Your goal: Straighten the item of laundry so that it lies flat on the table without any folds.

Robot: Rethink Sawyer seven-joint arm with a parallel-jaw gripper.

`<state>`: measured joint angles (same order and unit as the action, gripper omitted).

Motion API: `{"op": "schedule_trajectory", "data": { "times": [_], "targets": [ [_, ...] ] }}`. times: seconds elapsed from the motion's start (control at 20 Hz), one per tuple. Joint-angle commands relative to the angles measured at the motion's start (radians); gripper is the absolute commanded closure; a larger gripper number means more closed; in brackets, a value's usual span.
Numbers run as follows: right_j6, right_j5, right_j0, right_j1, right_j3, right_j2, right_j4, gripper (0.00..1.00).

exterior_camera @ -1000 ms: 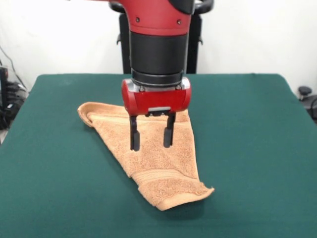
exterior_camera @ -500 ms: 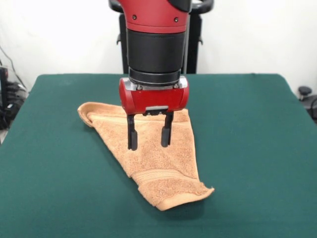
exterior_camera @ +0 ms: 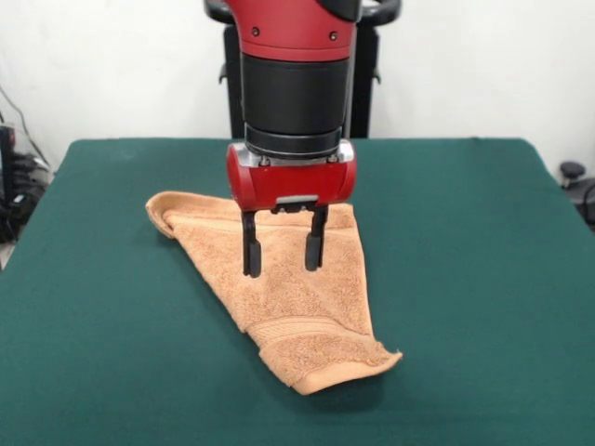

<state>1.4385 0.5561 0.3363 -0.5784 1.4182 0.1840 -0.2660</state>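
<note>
Near the middle of the table [exterior_camera: 483, 279], you see the towel [exterior_camera: 297, 307] lying in a rough triangle on the dark green cloth. Its wide side runs along the far part, from a curled-over corner at the picture's left to a corner hidden behind the red wrist. From there it narrows toward the camera and ends in a hemmed tip that lifts a little off the cloth at the picture's lower right. A woven band crosses the narrow part just above that hem. You can make out a fold line running down the left edge, where the terry looks doubled over, so the towel is not yet lying flat.

Above the towel's middle, the gripper [exterior_camera: 283, 253] hangs straight down from the red and black arm [exterior_camera: 296, 84]. Its two black fingers [exterior_camera: 251, 246] stand apart with a clear gap between them, and nothing is held in that gap. You see orange terry through the space between the fingers. The tips sit over the towel's upper half, but they do not touch the fabric and hover well above it.

Behind the arm, the black pedestal [exterior_camera: 367, 84] stands at the table's far side against a white wall.
</note>
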Motion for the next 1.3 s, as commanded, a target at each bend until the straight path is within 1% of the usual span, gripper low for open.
{"op": "schedule_trajectory", "data": {
  "times": [0.05,0.2,0.4,0.6,0.85,1.2,1.3],
  "targets": [
    [0.04,0.044,-0.027,0.039,0.113,0.013,-0.054,0.0],
    [0.04,0.024,-0.036,0.098,0.072,-0.005,-0.077,0.0],
    [0.018,-0.022,-0.022,0.13,0.059,0.005,-0.093,0.0],
    [0.002,-0.045,-0.005,0.139,0.063,0.03,-0.108,0.0],
    [0.013,-0.034,-0.012,0.158,0.036,0.031,-0.118,0.0],
    [0.021,-0.025,-0.015,0.136,0.053,0.033,-0.132,0.0],
    [0.02,-0.004,-0.017,0.138,0.04,0.036,-0.128,0.0]
  ]
}}
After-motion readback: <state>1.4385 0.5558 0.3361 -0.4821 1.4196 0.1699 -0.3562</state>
